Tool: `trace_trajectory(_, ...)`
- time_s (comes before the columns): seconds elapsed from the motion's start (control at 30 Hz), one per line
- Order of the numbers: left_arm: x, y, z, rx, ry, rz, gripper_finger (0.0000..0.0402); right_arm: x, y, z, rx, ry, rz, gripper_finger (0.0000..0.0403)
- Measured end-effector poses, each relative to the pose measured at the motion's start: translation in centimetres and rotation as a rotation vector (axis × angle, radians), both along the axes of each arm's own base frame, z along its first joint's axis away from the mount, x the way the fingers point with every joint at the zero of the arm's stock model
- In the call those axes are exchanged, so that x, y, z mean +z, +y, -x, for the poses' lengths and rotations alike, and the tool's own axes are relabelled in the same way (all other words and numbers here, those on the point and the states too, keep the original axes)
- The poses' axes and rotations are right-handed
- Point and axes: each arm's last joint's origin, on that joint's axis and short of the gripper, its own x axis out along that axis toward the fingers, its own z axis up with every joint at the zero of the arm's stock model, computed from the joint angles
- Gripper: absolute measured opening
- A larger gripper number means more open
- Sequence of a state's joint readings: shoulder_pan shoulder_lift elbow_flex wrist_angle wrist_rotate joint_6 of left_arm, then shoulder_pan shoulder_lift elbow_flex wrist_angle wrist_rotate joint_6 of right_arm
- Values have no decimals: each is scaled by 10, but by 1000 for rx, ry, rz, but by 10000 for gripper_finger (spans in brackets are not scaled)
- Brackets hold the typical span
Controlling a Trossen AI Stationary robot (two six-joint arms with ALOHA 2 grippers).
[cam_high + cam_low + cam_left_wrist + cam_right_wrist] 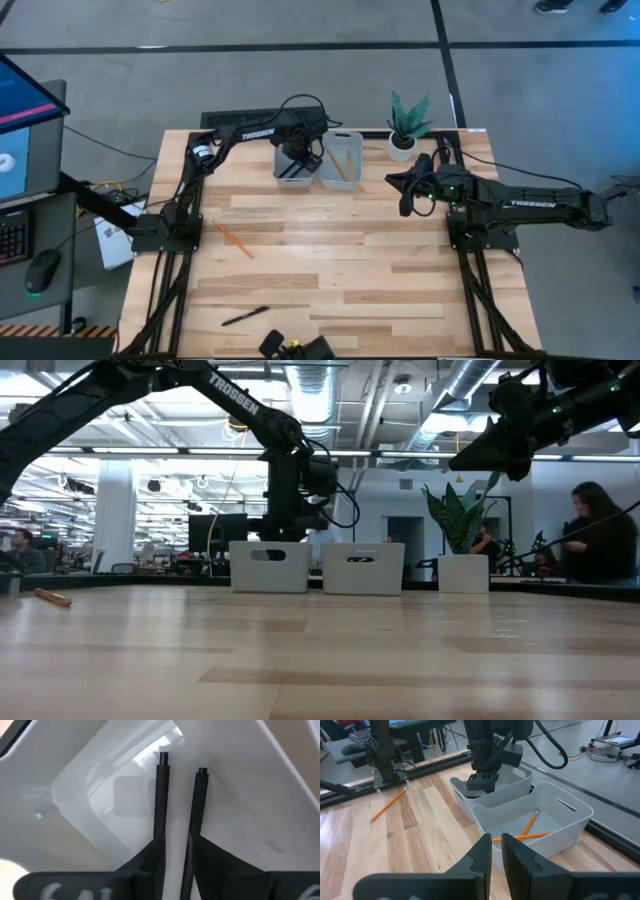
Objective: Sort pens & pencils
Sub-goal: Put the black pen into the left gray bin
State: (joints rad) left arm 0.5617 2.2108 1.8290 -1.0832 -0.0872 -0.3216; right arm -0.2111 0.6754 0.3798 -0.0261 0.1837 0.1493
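Observation:
Two grey trays stand side by side at the table's far edge. My left gripper (pixel 297 155) points down into the left tray (pixel 280 168), where two black pens (pixel 161 795) (pixel 197 802) show. Its fingers stand slightly apart, one pen running between them. The right tray (pixel 570 817) holds two orange pencils (pixel 526 830). A third pencil (pixel 233 240) lies on the table at mid-left, and another pen (pixel 245 316) near the front edge. My right gripper (pixel 405 195) waits at the right, raised, fingers slightly apart with nothing between them. My left gripper comes from above with its fingers along one pen's lower part (pixel 187 860), which runs close to one finger (pixel 220 865). A pale gap shows between the pen and the other finger. I cannot tell whether either finger touches it.
A potted plant (pixel 405 128) stands right of the trays at the far edge. A dark device (pixel 290 347) sits at the near edge. The table's middle is bare wood. People sit in the room beyond the table in the low view.

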Motion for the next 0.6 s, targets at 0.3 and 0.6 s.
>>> trace_trajectory(0.3,27,-7,7,-28,-16,-29,78,-2,0,1,0,23,-5,66)
trace_trajectory(0.6,108,-37,24,-103,-164,-181,78,-2,0,1,-2,17,-11,66)
